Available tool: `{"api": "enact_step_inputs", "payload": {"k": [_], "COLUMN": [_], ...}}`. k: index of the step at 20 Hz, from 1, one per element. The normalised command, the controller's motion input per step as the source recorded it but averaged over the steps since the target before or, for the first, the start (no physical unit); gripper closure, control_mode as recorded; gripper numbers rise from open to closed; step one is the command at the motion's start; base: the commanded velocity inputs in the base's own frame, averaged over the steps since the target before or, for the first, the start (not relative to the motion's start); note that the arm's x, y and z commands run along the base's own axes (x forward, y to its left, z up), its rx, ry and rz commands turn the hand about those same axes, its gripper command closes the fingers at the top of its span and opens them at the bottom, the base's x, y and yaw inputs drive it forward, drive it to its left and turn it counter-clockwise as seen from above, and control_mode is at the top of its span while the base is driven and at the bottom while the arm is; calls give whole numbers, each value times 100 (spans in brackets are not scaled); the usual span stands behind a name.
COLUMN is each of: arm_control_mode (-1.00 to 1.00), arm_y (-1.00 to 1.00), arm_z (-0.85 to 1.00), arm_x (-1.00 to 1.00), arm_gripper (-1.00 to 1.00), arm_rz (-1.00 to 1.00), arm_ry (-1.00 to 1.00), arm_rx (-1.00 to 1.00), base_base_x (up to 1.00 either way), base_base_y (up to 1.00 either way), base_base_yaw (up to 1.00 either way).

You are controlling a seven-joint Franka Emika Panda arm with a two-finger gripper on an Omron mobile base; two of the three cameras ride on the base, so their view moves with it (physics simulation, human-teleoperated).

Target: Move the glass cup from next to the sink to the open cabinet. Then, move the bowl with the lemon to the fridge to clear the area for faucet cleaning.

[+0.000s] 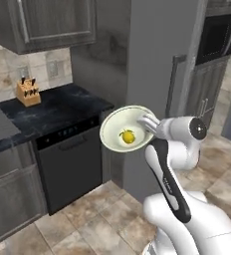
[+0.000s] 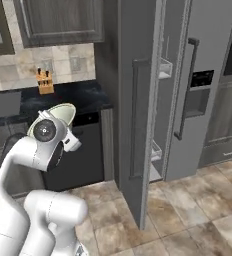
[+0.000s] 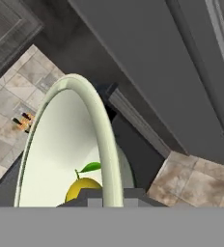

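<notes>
My gripper [image 1: 147, 122] is shut on the right rim of the cream-white bowl [image 1: 122, 128] and holds it in the air, tipped towards the camera. The small yellow lemon [image 1: 128, 136] lies inside, low in the bowl. In the hand view the bowl's rim [image 3: 103, 140] runs up from between the finger tips, and the lemon [image 3: 83, 188] with its green leaf sits at the bottom. The bowl [image 2: 63, 114] peeks out behind my wrist, left of the grey fridge [image 2: 203, 85]. The fridge's left door [image 2: 138, 110] stands open, showing white inner shelves [image 2: 164, 68].
A black counter [image 1: 57, 107] with a knife block [image 1: 28, 92] runs on the left, above a dark dishwasher [image 1: 70, 162]. Dark wall cabinets [image 1: 53, 22] hang over it. A black built-in oven [image 1: 216, 37] stands right of the fridge. Tiled floor [image 2: 188, 210] lies in front.
</notes>
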Motion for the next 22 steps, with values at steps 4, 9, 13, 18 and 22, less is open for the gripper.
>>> {"api": "enact_step_inputs", "payload": {"k": [4, 9, 13, 18, 22], "arm_control_mode": [100, 100, 100, 100, 100], "arm_y": [0, 0, 0, 0, 0], "arm_z": [0, 0, 0, 0, 0], "arm_x": [0, 0, 0, 0, 0], "arm_gripper": [100, 100, 100, 100, 100], "arm_rz": [0, 0, 0, 0, 0], "arm_ry": [0, 0, 0, 0, 0], "arm_rx": [0, 0, 0, 0, 0], "base_base_x": [-74, -6, 56, 93, 15], "base_base_y": [-71, -100, -100, -100, -100], "base_base_yaw": [-37, -25, -10, 1, 3]}}
